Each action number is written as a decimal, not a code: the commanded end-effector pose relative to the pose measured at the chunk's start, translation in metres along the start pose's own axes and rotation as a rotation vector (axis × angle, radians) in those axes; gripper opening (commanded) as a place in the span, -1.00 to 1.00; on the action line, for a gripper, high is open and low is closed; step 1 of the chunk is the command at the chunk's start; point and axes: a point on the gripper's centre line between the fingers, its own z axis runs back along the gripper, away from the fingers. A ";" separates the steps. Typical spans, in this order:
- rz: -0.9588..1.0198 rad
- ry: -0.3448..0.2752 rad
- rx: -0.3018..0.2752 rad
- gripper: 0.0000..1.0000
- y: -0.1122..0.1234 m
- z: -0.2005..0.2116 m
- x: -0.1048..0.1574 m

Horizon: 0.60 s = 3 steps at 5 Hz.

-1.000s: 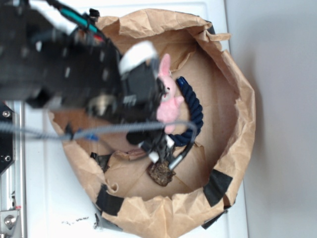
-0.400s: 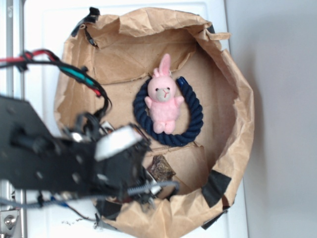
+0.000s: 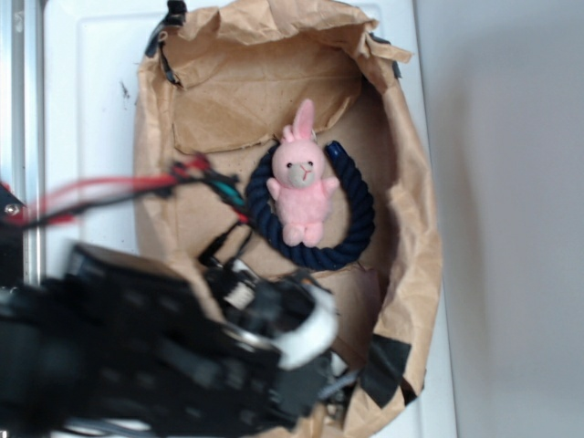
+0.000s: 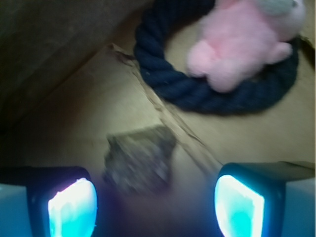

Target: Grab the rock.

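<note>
Exterior: the blurred black robot arm covers the brown paper bag's lower left, hiding the rough dark brown-grey rock and the pincer tips. Wrist: rock motion-blurred, edges soft. Pincer pads cut off at bottom edge. Pink plush bunny's head and the navy rope ring cropped at top.

Robot lab bench — white tabletop; taped paper bag as bin
</note>
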 end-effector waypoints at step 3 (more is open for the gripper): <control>0.038 -0.005 -0.063 -1.00 0.009 0.024 0.021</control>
